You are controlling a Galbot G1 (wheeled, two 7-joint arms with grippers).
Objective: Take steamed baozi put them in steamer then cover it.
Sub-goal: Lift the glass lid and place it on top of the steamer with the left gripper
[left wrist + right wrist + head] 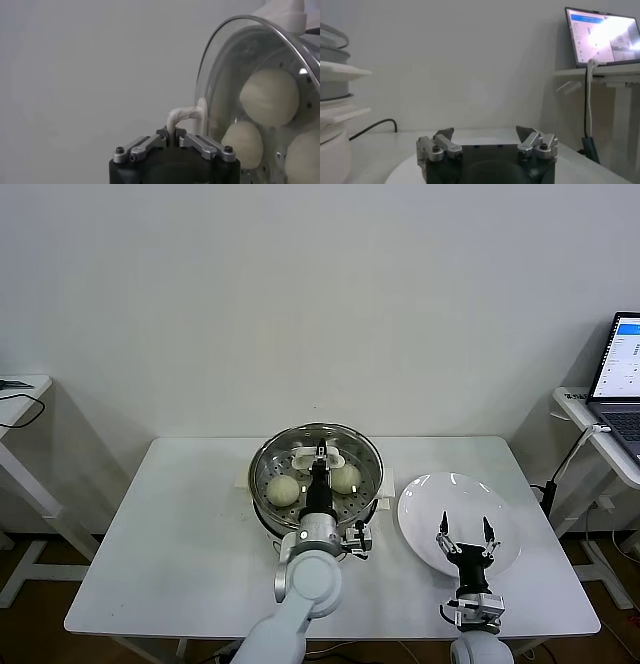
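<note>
Baozi sat inside steamer under cover, near desk's back edge. Left gripper clamped tight on cover's handle. Right gripper hovered wide open, holding nothing, over plate.

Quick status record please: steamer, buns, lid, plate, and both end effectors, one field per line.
steamer: on the table, left of the plate
steamed baozi: inside the steamer, seen through the glass; three show in the left wrist view
cover: over the steamer, handle pinched
left end effector: shut on the cover's white handle
right end effector: open, empty, above the plate
plate: white, no buns on it
</note>
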